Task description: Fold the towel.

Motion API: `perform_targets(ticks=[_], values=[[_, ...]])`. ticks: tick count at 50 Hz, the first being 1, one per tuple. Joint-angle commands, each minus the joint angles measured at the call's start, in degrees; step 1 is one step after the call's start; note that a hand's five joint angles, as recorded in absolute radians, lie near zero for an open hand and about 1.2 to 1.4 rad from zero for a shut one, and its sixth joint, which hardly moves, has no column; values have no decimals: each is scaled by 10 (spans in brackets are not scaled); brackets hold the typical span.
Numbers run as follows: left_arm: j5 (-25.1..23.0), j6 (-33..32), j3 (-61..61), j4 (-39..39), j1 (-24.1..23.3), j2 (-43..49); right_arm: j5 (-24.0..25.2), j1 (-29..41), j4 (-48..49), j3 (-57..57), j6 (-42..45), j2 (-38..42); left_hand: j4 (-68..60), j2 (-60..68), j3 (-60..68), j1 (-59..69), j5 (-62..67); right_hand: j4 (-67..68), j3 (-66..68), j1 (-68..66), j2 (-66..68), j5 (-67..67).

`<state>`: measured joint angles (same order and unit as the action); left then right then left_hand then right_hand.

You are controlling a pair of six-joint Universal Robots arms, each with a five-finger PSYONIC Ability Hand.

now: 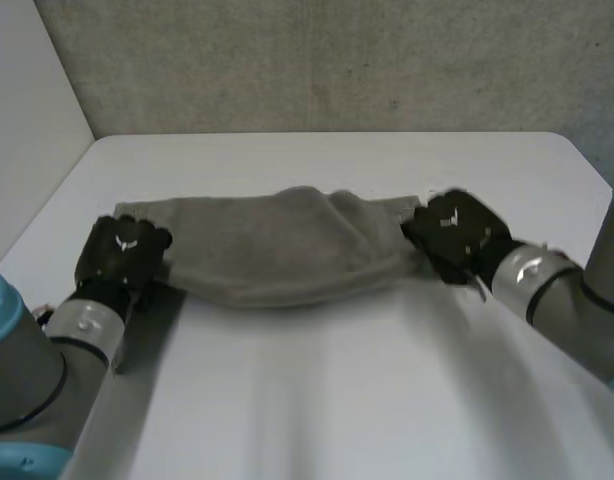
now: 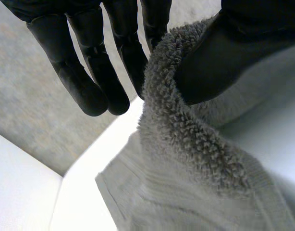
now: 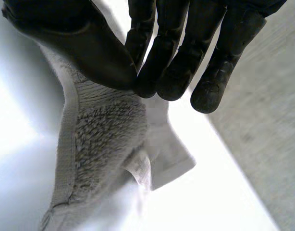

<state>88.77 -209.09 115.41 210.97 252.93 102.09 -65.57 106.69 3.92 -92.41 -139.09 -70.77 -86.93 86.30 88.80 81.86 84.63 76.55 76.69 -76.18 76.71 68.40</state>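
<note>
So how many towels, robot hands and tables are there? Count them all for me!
Towels: 1, the grey fluffy cloth towel
Hands: 2, the black left hand and the black right hand, each pinching one end of the towel
Tables: 1, the white flat table
Total: 4

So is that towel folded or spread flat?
Neither neatly: the towel stretches bunched and creased between the left robot hand and right robot hand, each pinching one end.

The towel (image 2: 195, 159) is grey terry cloth: rough looped pile, flat woven hem band. My left hand (image 2: 85, 82) and right hand (image 3: 176, 62) are matt black. The table (image 1: 337, 400) under it is smooth white.
</note>
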Motion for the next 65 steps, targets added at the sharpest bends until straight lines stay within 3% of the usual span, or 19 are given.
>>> perform_targets(ticks=[1, 5, 8, 10, 15, 17, 27, 35, 44, 50, 59, 65], values=[[2, 0, 17, 3, 0, 16, -3, -21, -5, -46, 26, 5, 69, -63, -88, -19, -146, 34, 33, -38, 33, 16], [2, 1, 9, 4, 0, 32, -2, -23, -15, -45, 22, 15, 69, -63, -88, -19, -146, 34, 33, -38, 33, 16], [2, 1, 3, 8, 0, 38, -2, -21, -10, -33, -13, 42, 81, -75, -100, -30, -158, -356, -357, 352, -357, -374], [2, 1, 1, 12, 0, 41, -3, -21, -10, -27, -30, 43, 89, -83, -108, -39, -166, -404, -405, 400, -405, -422], [2, 1, 2, 17, 0, 45, -5, -27, -15, -23, -75, 36, 104, -98, -123, -54, -181, -416, -417, 412, -417, -434], [2, 2, 3, 18, 0, 45, -6, -39, -17, -44, -95, -7, 106, -100, -125, -55, -183, -432, -434, 429, -434, -451], [2, 2, 12, 18, 0, 49, 11, -82, 30, -170, -89, -70, 116, -110, -135, -65, -193, -468, -469, 464, -469, -486], [2, 2, 16, 18, 0, 49, 26, -126, 37, -217, -83, -89, 143, -137, -162, -92, -220, -399, -400, 395, -400, -417], [2, 2, 19, 18, 0, 46, 88, -161, 11, -258, -66, -131, 145, -138, -163, -94, -222, -355, -357, 351, -357, -374], [2, 2, 20, 18, 0, 46, 131, -162, 11, -263, -65, -123, 158, -152, -177, -107, -235, -360, -362, 356, -362, -379], [2, 2, 21, 18, -1, 46, 128, -153, 18, -219, -56, -27, 173, -167, -192, -123, -250, -384, -385, 380, -385, -402], [2, 2, 25, 18, -1, 46, 129, -148, 19, -194, -54, -6, 175, -169, -194, -124, -252, -384, -385, 380, -385, -402]])
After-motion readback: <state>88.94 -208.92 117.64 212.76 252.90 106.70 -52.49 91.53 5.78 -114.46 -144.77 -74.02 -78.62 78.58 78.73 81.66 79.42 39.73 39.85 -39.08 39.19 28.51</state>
